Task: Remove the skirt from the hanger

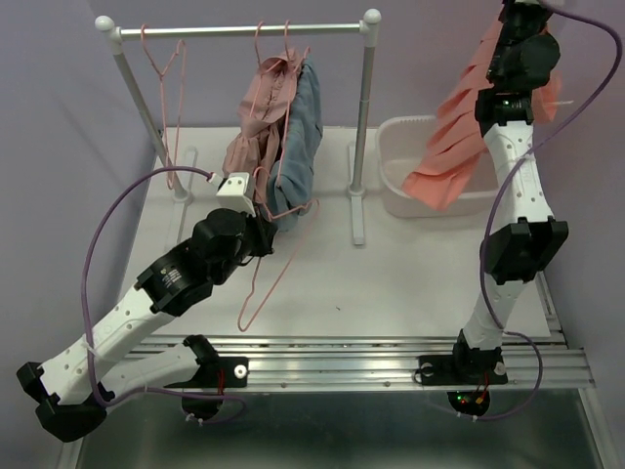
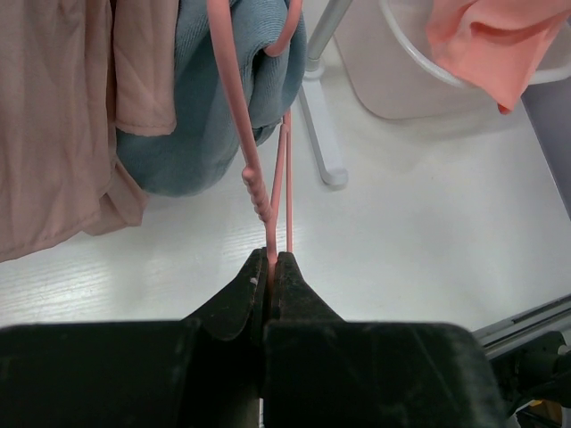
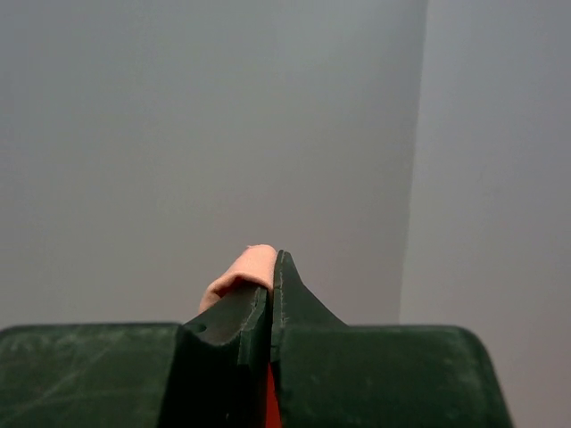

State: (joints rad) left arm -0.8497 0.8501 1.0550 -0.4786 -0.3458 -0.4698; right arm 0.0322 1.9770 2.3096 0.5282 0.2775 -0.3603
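The skirt [image 1: 447, 147] is coral-orange and pleated. It hangs from my raised right gripper [image 1: 515, 10] over the white basket [image 1: 398, 188]. In the right wrist view that gripper [image 3: 272, 267] is shut on a fold of the skirt [image 3: 247, 266], facing a bare grey wall. The thin pink hanger [image 1: 243, 319] has no garment on it and slants down toward the table. My left gripper [image 1: 262, 221] holds it; in the left wrist view this gripper [image 2: 272, 260] is shut on the hanger's wire [image 2: 271, 209]. The skirt's hem [image 2: 486, 40] shows at the top right there.
A white clothes rack [image 1: 239, 31] stands at the back with an empty pink hanger [image 1: 166, 78], a dusty-pink garment [image 1: 256, 122] and a blue garment [image 1: 299, 137]. Its right post [image 1: 363, 127] stands between the garments and the basket. A metal rail [image 1: 371, 360] runs along the near edge.
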